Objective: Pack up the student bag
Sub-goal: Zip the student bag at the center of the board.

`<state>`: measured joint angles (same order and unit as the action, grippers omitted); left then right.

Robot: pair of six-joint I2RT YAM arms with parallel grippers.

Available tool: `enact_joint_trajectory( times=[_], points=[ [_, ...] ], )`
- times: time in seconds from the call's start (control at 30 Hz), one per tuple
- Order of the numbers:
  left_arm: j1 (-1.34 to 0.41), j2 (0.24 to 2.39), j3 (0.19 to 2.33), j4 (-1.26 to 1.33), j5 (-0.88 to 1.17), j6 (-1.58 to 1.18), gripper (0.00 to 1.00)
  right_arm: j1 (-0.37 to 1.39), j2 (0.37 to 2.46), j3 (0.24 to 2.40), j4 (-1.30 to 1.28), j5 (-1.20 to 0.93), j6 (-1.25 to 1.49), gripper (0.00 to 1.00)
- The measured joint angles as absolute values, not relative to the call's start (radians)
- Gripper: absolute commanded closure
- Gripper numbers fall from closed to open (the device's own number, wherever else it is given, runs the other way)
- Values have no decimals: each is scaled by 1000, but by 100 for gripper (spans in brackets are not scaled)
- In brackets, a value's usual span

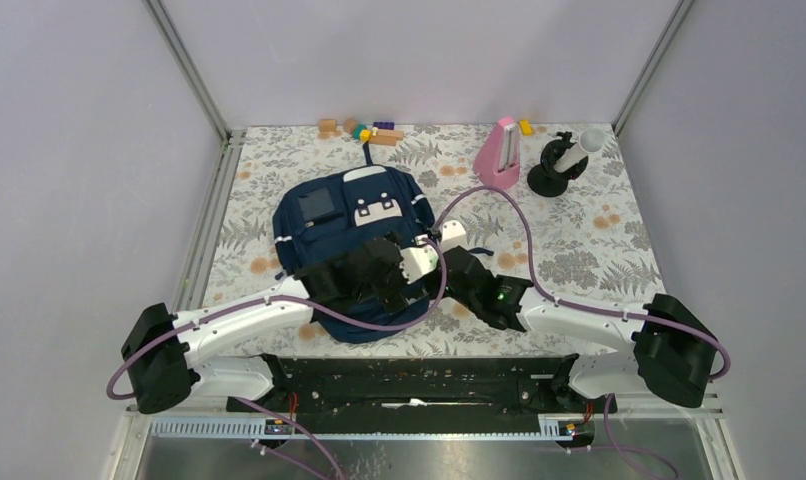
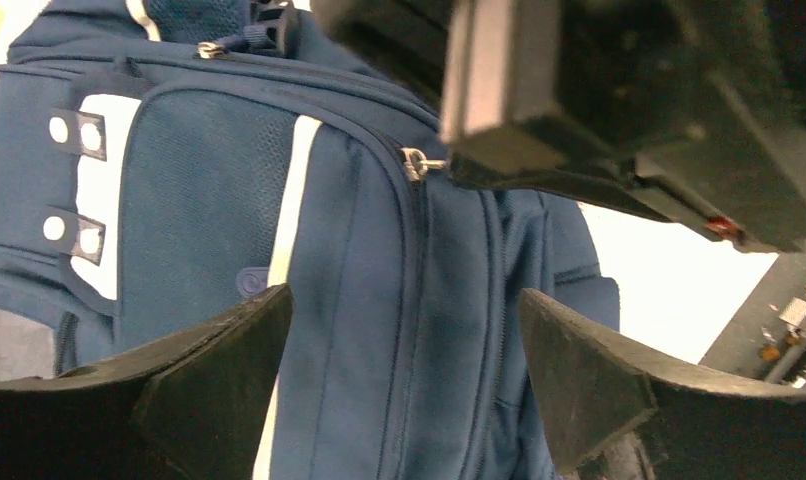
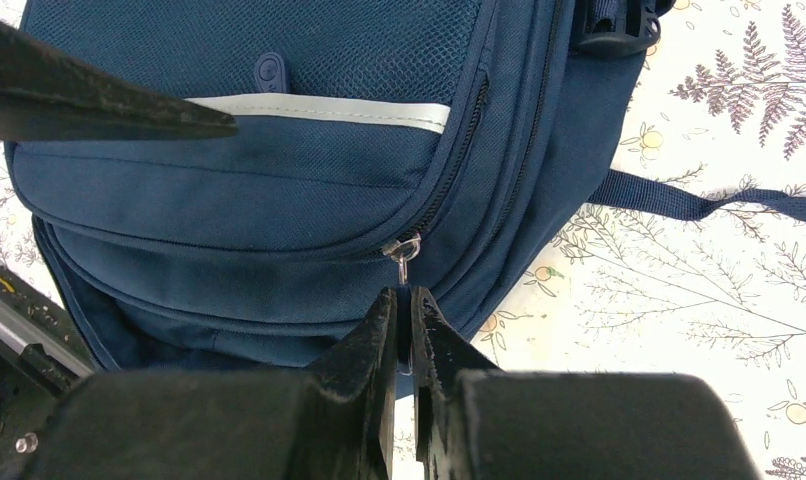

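Note:
The student bag (image 1: 329, 215), navy with white stripes and a white patch, lies flat on the left half of the table. Its zips look closed in the wrist views. My right gripper (image 3: 403, 300) is shut on the small metal zipper pull (image 3: 405, 255) at the bag's side, well above the table surface. The same pull (image 2: 416, 163) shows in the left wrist view, under the right gripper's body. My left gripper (image 2: 404, 360) hovers open just above the bag's fabric (image 2: 379, 300), its jaws wide apart and holding nothing. One of its fingers (image 3: 99, 100) reaches into the right wrist view.
Small wooden blocks (image 1: 364, 130) lie along the back edge. A pink wedge-shaped object (image 1: 499, 155) and a black stand with a white head (image 1: 561, 163) sit at the back right. A loose bag strap (image 3: 699, 203) trails over the fern-patterned cloth.

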<state>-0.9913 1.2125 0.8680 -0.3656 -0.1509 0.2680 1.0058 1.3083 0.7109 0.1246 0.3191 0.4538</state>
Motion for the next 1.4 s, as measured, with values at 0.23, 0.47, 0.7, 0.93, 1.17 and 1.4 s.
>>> enact_joint_trajectory(
  times=[0.23, 0.47, 0.7, 0.93, 1.17, 1.4],
  points=[
    [-996, 1223, 853, -282, -240, 303, 34, 998, 1291, 698, 123, 294, 458, 100],
    [-996, 1223, 801, -247, -243, 315, 27, 992, 1277, 688, 122, 284, 469, 100],
    [-996, 1217, 765, -225, -244, 310, 58, 985, 1274, 684, 122, 272, 477, 100],
    [-1005, 1218, 764, -216, -240, 301, 93, 981, 1263, 683, 125, 271, 480, 100],
    [-1006, 1214, 762, -215, -235, 295, 100, 981, 1262, 682, 130, 279, 477, 100],
    [-1006, 1165, 742, -215, -235, 279, 100, 982, 1256, 681, 150, 310, 453, 100]
  ],
)
